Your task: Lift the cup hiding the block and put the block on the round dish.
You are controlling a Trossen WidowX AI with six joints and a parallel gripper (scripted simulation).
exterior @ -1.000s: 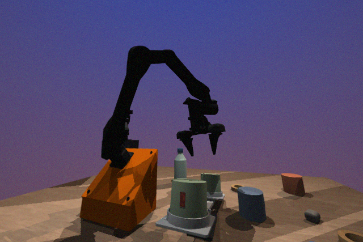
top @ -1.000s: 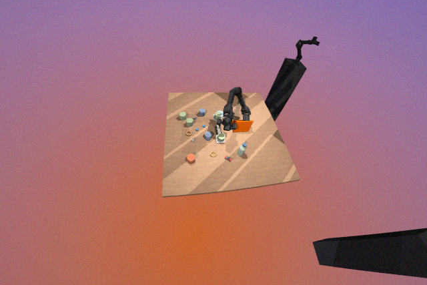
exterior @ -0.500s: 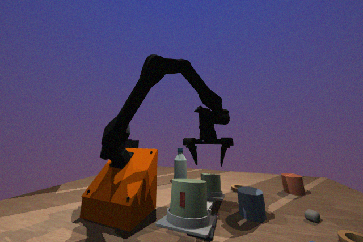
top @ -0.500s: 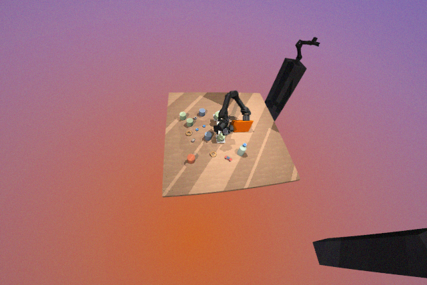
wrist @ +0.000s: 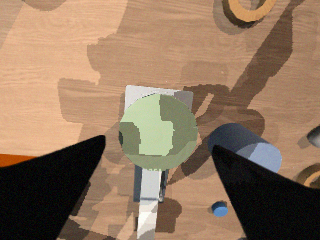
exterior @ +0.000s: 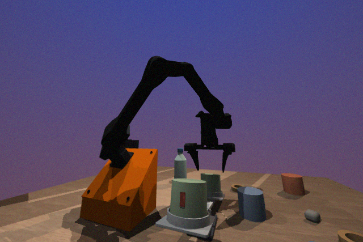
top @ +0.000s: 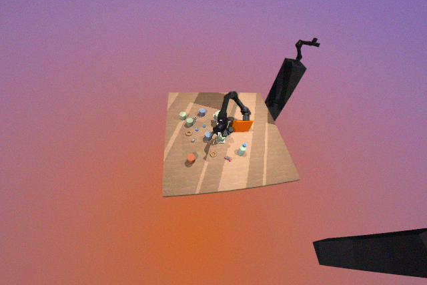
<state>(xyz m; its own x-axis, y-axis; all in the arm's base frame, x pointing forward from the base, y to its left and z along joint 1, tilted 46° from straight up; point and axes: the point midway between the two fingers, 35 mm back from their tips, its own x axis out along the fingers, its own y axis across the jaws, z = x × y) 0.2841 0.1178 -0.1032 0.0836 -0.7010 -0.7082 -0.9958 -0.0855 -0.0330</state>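
Two identical green cups stand on the ends of the balance [wrist: 151, 186]. The far cup in the exterior view [exterior: 214, 186] is centred in the wrist view [wrist: 150, 127] and also shows in the top view [top: 221, 138]. The other cup [exterior: 194, 194] [top: 217, 115] is nearer the exterior camera, with a red strip on its side. My gripper [exterior: 210, 171] [wrist: 160, 145] is open and empty, pointing down above the far cup, its fingertips on either side of the cup in the wrist view. No block shows. I cannot make out the round dish.
A blue cup [exterior: 252, 204] [top: 207, 135] [wrist: 262, 152] stands close beside the far cup. A bottle [exterior: 180, 167] [top: 241, 151], a red cup [exterior: 292, 184] [top: 191, 159] and a small red car [top: 227, 158] stand farther out. The orange arm base [exterior: 143, 177] [top: 242, 125] is on the other side.
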